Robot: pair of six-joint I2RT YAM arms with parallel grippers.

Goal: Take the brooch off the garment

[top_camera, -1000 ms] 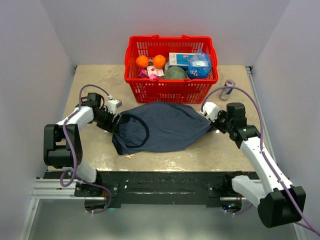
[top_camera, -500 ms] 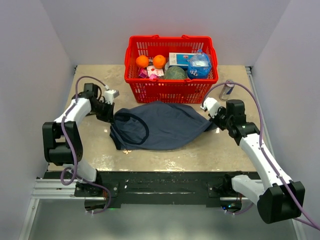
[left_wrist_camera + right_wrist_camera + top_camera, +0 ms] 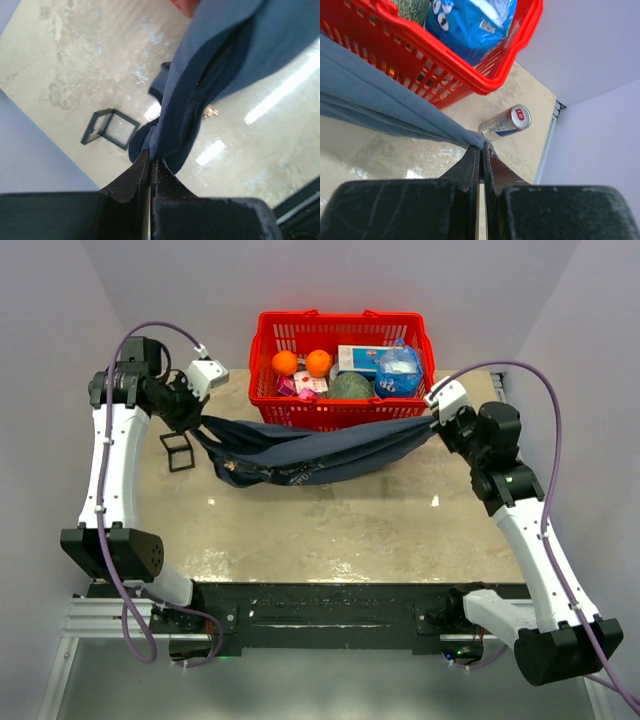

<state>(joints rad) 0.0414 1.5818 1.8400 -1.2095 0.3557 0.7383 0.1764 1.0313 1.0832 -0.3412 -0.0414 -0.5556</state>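
Observation:
A navy blue garment (image 3: 310, 452) hangs stretched in the air between my two grippers, in front of the red basket. My left gripper (image 3: 195, 421) is shut on its left end, and the left wrist view shows the cloth (image 3: 200, 85) pinched at the fingertips (image 3: 151, 156). My right gripper (image 3: 433, 426) is shut on the right end, with the fabric (image 3: 395, 107) drawn to a point at the tips (image 3: 482, 146). A small gold thing, likely the brooch (image 3: 210, 111), shows at the cloth's edge in the left wrist view. I cannot tell whether it is pinned there.
The red basket (image 3: 262, 340) with oranges, a box and a blue bag stands at the back, just behind the hanging cloth. A small black square frame (image 3: 177, 451) lies on the table below my left gripper. A drink can (image 3: 506, 120) stands at the right.
Both arms rose and pulled apart, lifting the garment off the table and stretching it taut. My left gripper closed on the cloth's left end.

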